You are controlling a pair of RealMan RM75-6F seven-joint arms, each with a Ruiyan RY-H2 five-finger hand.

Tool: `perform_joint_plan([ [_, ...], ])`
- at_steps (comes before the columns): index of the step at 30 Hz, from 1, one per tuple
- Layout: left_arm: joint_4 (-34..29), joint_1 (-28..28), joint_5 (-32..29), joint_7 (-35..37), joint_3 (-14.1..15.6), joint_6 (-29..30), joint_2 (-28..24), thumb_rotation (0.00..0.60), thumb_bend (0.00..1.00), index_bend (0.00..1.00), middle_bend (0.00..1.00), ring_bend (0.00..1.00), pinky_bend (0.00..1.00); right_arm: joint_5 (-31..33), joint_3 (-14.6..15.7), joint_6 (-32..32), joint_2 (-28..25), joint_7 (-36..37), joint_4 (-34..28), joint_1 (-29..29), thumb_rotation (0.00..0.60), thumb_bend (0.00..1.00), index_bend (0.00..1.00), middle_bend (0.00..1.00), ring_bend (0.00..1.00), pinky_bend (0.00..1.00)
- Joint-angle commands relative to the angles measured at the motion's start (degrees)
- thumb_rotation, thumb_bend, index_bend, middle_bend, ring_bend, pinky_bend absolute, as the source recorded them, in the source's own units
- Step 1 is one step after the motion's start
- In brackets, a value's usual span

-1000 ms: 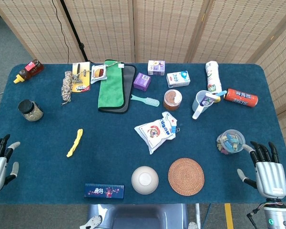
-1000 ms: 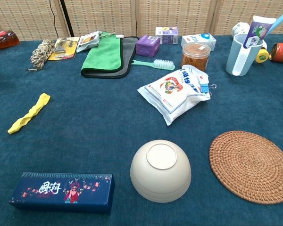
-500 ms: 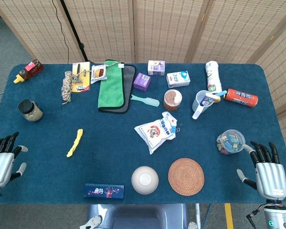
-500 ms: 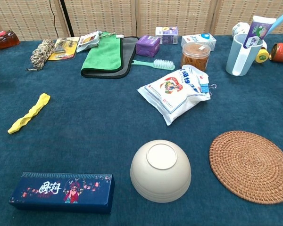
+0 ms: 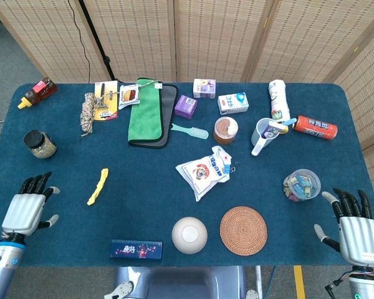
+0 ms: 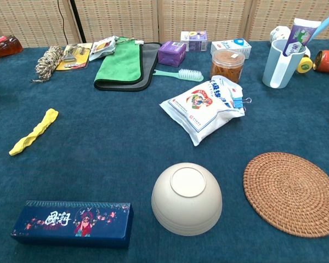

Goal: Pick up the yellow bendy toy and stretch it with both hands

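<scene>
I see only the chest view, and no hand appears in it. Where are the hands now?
Observer: The left hand is over the near left part of the table, to the left of the yellow bendy toy, and it is empty.
Operator: And the other one?
Observer: The right hand is at the near right corner, fingers apart, holding nothing.
Operator: Is anything between the first hand and the toy?
Observer: No, only bare blue cloth. The dark-lidded jar stands further back.
</scene>
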State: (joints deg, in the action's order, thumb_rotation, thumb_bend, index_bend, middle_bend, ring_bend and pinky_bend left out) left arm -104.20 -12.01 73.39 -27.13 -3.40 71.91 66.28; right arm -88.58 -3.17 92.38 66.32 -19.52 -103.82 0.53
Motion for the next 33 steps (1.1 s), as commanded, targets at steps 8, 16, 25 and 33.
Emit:
perform_joint_plan([
  [8, 2.1, -3.9, -7.2, -8.2, -2.0, -1.2, 8.2, 0.547, 0.18, 0.37, 0.07, 0.08, 0.07, 0.4, -0.3, -0.8, 0.2, -1.1, -0.5, -0.3, 0.6, 0.28, 0.22, 0.16, 0.16, 0.02],
  [16, 3.7, -6.2, -11.3, -11.7, -2.1, -2.0, 12.0, 0.547, 0.18, 0.4, 0.07, 0.08, 0.07, 0.6, -0.3, -0.4, 0.0, -0.9, -0.4, 0.1, 0.6, 0.28, 0.23, 0.16, 0.16, 0.02],
  [25, 5.9, -7.7, -15.8, -12.9, -2.8, -2.1, 15.3, 0.545, 0.2, 0.4, 0.07, 0.08, 0.07, 0.6, -0.2, -0.5, -0.1, -0.7, -0.4, 0.3, 0.6, 0.28, 0.23, 0.16, 0.16, 0.02],
  [33, 6.3, -9.2, -17.9, -13.7, -3.2, -2.3, 16.8, 0.545, 0.28, 0.41, 0.07, 0.08, 0.07, 0.5, -0.1, 0.0, -0.3, -0.8, -0.6, 0.7, 0.6, 0.28, 0.23, 0.16, 0.16, 0.02],
])
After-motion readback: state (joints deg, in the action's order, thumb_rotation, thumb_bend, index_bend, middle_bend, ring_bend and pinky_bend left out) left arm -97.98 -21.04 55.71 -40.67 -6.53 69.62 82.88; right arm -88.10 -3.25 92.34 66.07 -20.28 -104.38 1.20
